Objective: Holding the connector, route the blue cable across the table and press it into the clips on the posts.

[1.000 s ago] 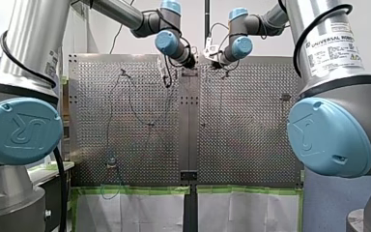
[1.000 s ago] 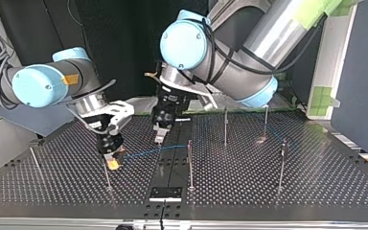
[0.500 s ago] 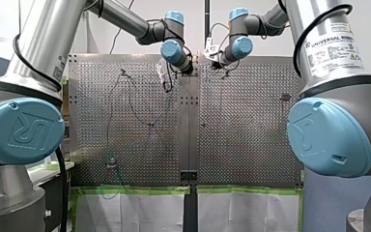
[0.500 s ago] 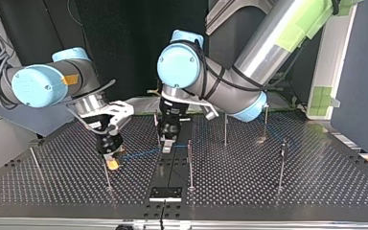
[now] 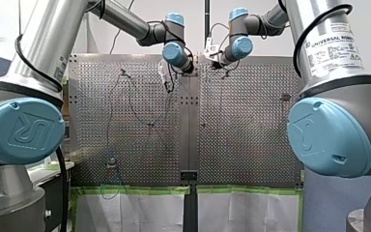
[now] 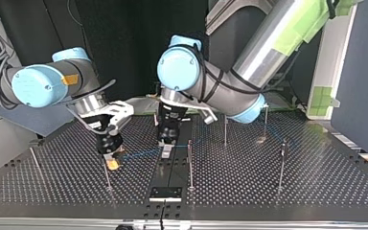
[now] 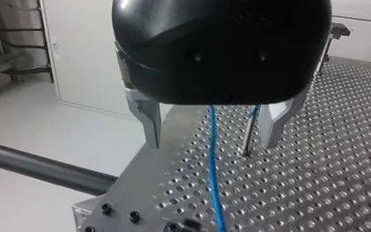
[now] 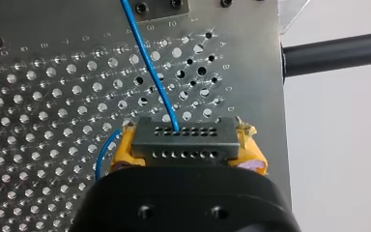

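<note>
Here, the front view sets both wrists at the far end of the table (image 5: 241,145), too small to read any fingers; the top view shows my right gripper (image 6: 111,162) low by a post (image 6: 107,176), the blue cable (image 6: 143,153) running from it beneath my left gripper (image 6: 166,149) towards a second post (image 6: 189,163). In the left wrist view its metal fingers (image 7: 147,121) stand spread on nothing, cable between them, a thin post (image 7: 247,137) just inside one, so I would lower squarely and press gently. In the right wrist view yellow pads (image 8: 124,152) clamp the grey connector (image 8: 183,140); steady tension matters, no tugging.
</note>
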